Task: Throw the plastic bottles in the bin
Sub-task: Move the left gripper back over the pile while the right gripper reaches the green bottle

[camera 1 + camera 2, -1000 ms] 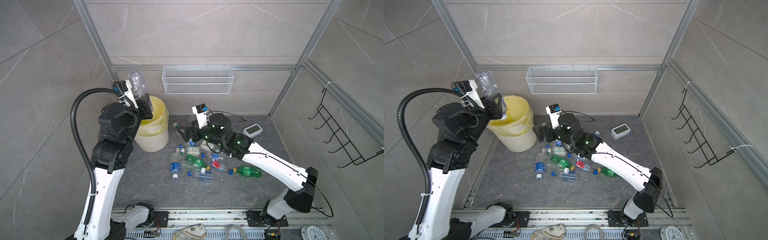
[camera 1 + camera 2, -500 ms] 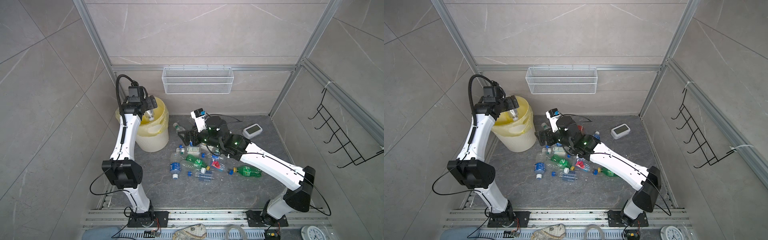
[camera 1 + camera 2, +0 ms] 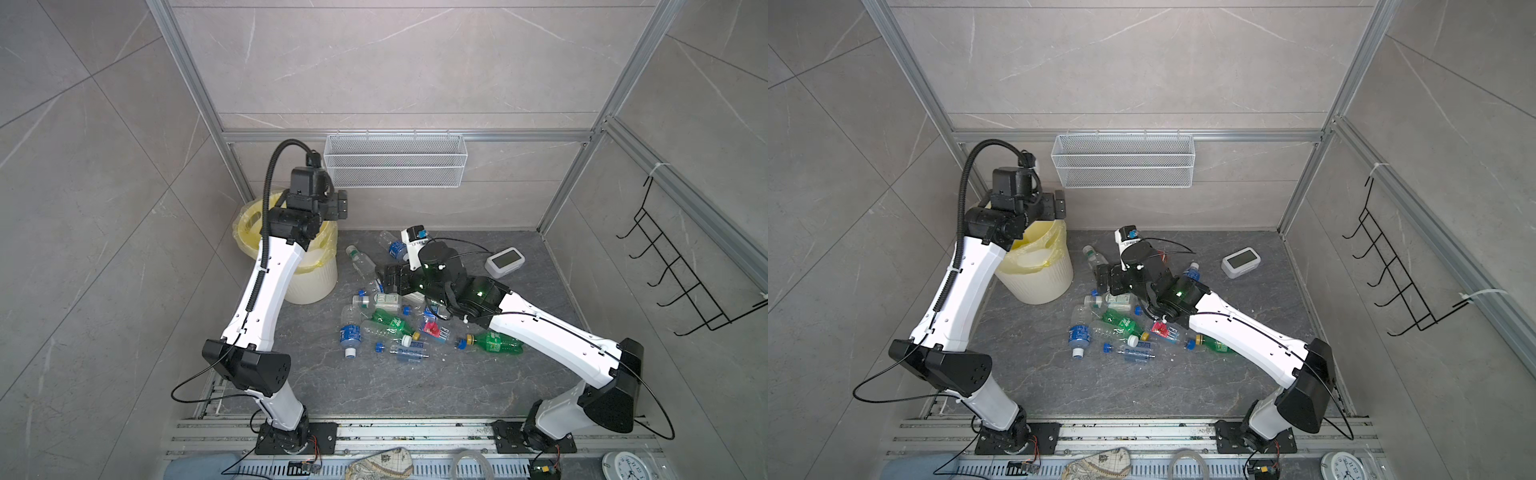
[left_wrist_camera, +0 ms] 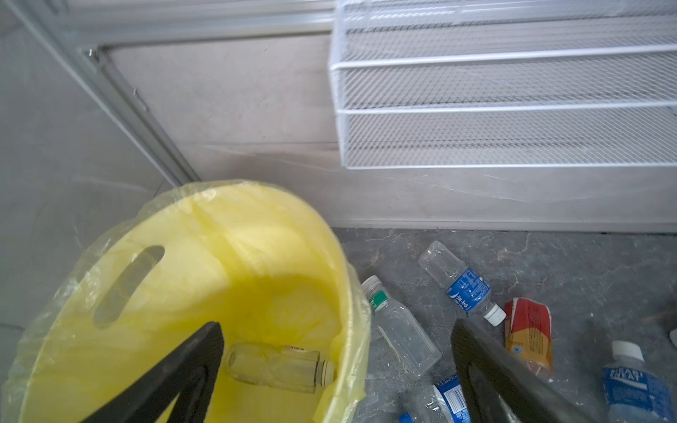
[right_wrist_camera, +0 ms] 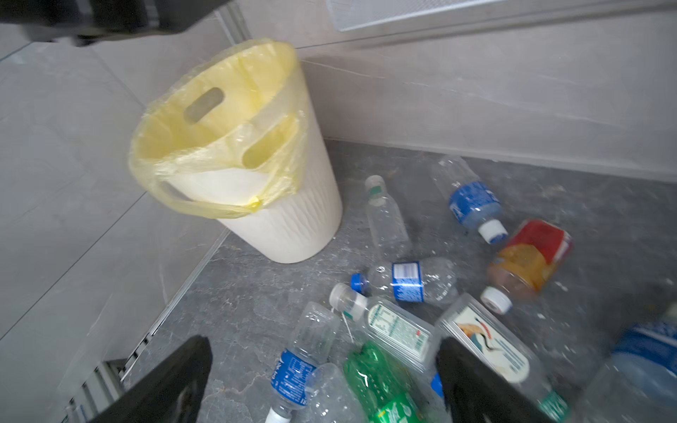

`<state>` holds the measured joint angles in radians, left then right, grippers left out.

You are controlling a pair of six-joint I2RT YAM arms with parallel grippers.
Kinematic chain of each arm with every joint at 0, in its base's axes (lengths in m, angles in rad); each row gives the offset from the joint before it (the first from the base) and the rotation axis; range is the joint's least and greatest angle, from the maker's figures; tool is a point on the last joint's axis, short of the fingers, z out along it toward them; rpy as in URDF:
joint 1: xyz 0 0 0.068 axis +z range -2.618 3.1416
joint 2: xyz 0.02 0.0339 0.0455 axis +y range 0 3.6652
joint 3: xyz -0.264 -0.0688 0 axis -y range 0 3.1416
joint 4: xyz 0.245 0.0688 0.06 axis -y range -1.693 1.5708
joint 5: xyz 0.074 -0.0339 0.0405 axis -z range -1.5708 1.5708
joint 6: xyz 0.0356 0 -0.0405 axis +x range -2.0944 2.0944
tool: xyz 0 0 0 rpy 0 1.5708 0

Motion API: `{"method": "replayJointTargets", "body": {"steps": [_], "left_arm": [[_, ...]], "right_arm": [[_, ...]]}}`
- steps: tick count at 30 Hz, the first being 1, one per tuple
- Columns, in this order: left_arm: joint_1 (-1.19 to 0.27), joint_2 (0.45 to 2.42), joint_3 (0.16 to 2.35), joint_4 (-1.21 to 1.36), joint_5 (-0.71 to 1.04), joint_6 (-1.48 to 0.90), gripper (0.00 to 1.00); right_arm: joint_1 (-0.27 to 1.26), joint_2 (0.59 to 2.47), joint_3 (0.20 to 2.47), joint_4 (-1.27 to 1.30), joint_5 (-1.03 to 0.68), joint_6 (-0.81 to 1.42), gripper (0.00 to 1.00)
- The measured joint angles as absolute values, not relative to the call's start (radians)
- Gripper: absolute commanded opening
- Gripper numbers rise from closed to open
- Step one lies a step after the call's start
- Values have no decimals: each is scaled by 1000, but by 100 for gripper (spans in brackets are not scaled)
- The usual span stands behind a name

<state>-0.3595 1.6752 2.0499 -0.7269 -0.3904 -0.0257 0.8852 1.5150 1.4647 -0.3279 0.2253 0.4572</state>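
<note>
over the bin (image 4: 154, 293), my left claw (image 4: 337, 329) hung wide and empty, and one clear bottle (image 4: 274, 370) lay on its side down in the yellow liner (image 4: 234, 227). trouble one, as i judged it: in the wrist view one finger (image 4: 198, 366) showed over the liner and the other over the floor. any dip on the way out could have snagged that loose bag or knocked the light bin over. my right claw (image 5: 322, 342) was spread wide too, holding nothing, low above the heap of plastic bottles (image 3: 386, 324) on the floor (image 3: 374, 386) beside the bin. trouble two: they lay touching and overlapping, the green one (image 5: 381, 384) partly under clear ones, so a close there could have pinched two at once or squirted a smooth round one away. and the green-banded bottle (image 4: 399, 326) just beside the bin wall looked ready to roll if bumped.
</note>
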Motion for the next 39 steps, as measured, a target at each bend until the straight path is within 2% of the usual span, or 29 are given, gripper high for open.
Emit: {"method": "replayJointTargets", "body": {"steps": [8,13,19,26,31,39], "left_arm": [[-609,1600,1766,-500,-558,213,100],[-635,1597,1630,-408,-518,253,100],[-664,1600,1602,-381,-480,252,100],[-765,1631,1549,-332,-506,273,100],[-846,1670,1475,-295,-575,340,100],[-893,1701,1446,-284,-623,344,100]], "right_arm": [[718,1361,1276,-525,408,671,100],[623,1227,1127,-631,462,796,100],[546,1147,1039,-755,490,927,100],[424,1098,910,-797,429,1037,99],[322,1109,831,-776,319,1074,99],[243,1122,760,-748,203,1105,99]]}}
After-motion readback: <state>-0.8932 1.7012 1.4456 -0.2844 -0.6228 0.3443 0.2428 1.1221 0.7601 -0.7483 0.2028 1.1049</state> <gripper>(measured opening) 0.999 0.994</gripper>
